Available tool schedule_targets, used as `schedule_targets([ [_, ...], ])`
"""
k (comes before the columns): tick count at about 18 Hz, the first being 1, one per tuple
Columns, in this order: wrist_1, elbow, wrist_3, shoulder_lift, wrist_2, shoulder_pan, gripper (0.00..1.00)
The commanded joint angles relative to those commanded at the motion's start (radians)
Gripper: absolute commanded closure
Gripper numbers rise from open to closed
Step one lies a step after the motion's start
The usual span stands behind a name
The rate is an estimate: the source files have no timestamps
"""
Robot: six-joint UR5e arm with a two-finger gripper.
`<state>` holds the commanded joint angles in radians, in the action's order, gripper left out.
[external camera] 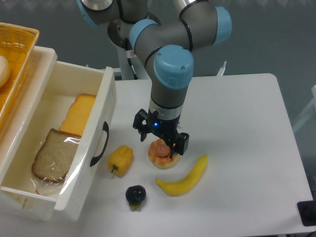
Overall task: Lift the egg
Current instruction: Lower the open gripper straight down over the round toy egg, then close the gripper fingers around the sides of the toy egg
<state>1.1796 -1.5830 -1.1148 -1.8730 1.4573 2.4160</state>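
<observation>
Descent onto the egg point(162, 154) looks finished: our pincer point(161, 148) straddles it, fingers spread. Next, we judge, comes squeezing gently, then lifting clear of the desk point(247, 113).

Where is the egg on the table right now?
In the camera view the egg lies on the white table near the front middle, directly under the gripper, between the yellow pepper on its left and the banana on its right.

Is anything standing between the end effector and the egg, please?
Nothing visible does. The end effector hangs right over the egg; the pepper and banana lie off to either side.
</observation>
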Motion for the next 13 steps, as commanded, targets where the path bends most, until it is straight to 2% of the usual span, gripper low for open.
schedule_targets([
  [6, 0.000, -0.069, -0.212, -0.008, 0.029, 0.005, 0.00],
  [13, -0.002, -0.063, -0.450, -0.083, 0.097, 0.006, 0.00],
])
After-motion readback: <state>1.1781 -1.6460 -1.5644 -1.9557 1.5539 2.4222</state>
